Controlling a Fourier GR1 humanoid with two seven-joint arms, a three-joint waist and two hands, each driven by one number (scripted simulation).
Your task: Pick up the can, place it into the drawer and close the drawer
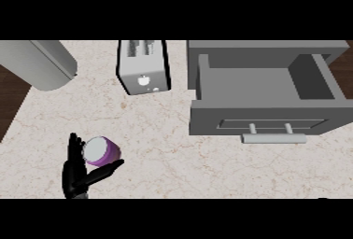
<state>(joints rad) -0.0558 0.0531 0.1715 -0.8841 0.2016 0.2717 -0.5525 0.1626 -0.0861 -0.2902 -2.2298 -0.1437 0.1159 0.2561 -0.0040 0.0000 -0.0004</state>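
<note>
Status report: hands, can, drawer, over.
Left hand open beside purple can, fingers straight, thumb under it. Right hand not in view. Drawer open, nothing seen inside. Toaster behind, off the path.

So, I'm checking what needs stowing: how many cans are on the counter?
1. The purple can sits at the counter's lower left, between the fingers and thumb of the left robot hand. The open drawer shows none inside.

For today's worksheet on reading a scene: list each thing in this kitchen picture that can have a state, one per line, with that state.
Drawer: pulled open, nothing inside.
Can: on the counter, tilted, outside the drawer.
Left hand: open, fingers and thumb either side of the can.
Toaster: slots show no bread.
Right hand: not in view.
</note>
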